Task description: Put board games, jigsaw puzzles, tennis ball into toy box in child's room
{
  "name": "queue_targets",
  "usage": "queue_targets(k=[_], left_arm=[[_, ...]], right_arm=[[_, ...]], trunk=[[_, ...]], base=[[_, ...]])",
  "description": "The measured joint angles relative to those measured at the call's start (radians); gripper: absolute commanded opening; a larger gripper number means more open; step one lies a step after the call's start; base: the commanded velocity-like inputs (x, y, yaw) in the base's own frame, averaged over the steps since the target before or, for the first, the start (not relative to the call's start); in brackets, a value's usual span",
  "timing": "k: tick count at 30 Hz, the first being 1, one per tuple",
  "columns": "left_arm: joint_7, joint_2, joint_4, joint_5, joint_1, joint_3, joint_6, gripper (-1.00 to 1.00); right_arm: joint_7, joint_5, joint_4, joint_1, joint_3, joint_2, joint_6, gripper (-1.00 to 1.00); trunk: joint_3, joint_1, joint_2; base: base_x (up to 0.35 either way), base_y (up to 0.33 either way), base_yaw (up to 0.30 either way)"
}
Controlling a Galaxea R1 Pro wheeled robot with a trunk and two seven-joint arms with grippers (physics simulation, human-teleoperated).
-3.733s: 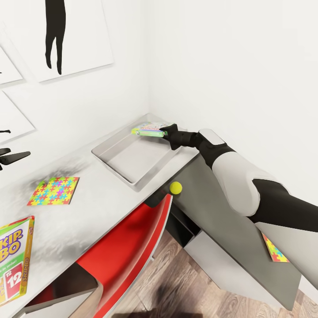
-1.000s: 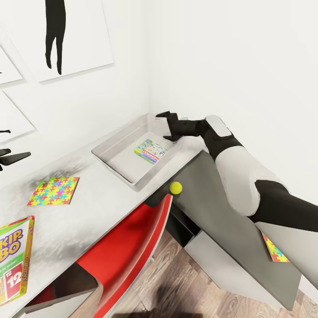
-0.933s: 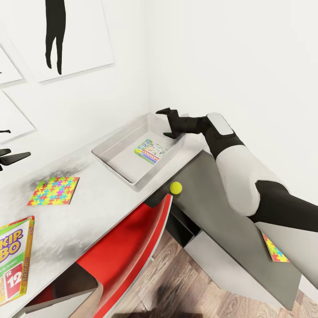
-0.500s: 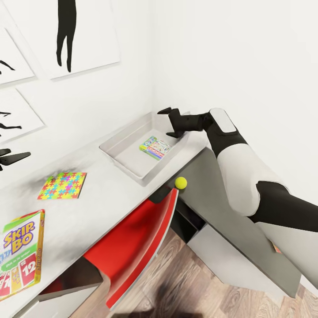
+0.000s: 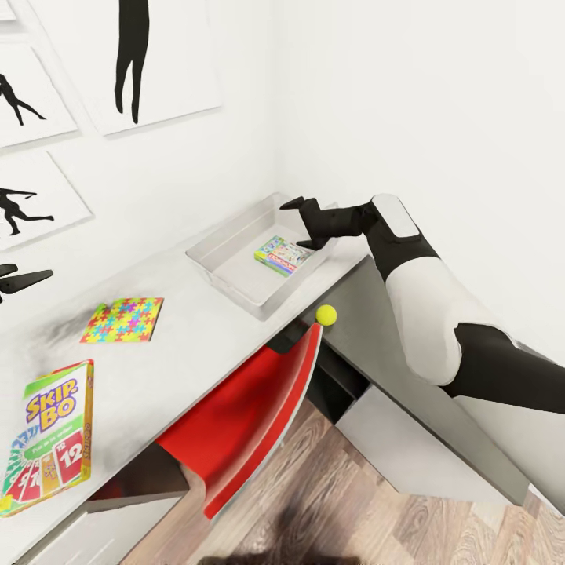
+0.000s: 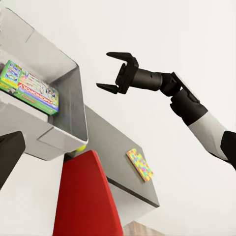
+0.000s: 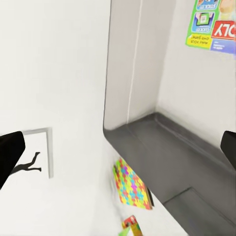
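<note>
— Over by the corner of the desk (image 5: 180,329), what's the right claw (image 5: 302,224) doing?

— It hangs above the far end of the grey tray (image 5: 227,239), fingers spread wide apart and holding nothing. A green-edged game box (image 5: 282,255) lies flat inside the tray, just beneath it.

— And the left claw?

— Only a dark fingertip (image 5: 23,276) pokes in at the edge, so I can't tell whether it's open or closed.

— What's left to collect?

— Plenty. The little yellow-green ball (image 5: 326,315) sits on the dark cabinet top, just above a red chair (image 5: 251,408). One jigsaw sheet (image 5: 125,319) lies flat further along the desk, well apart from the tray. The Skip-Bo box (image 5: 51,435) rests near the near end. Another jigsaw sheet (image 6: 139,164) lies on the dark cabinet top (image 5: 408,392).

— Next move?

— I'd guess the ball, being nearest. Come straight down, close gently; a sideways nudge could roll it off the edge.
</note>
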Motion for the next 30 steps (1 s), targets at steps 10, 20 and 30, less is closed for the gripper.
queue_targets(k=[10,20,30], left_arm=[[0.000,0.032,0.001,0.006,0.000,0.004,0.000,1.00],[0.000,0.033,0.001,0.022,0.001,0.004,0.000,1.00],[0.000,0.034,0.001,0.022,0.001,0.003,0.000,1.00]], right_arm=[[0.046,-0.001,0.000,0.004,0.001,0.000,0.017,1.00],[0.060,-0.002,0.000,0.009,-0.001,0.000,0.015,1.00],[0.064,-0.002,0.000,0.012,-0.001,0.000,0.023,1.00]], trunk=[[0.000,0.000,0.000],[0.000,0.000,0.000],[0.001,0.000,0.000]], base=[[-0.109,-0.082,0.000],[-0.011,-0.009,-0.005],[-0.081,0.000,-0.225]])
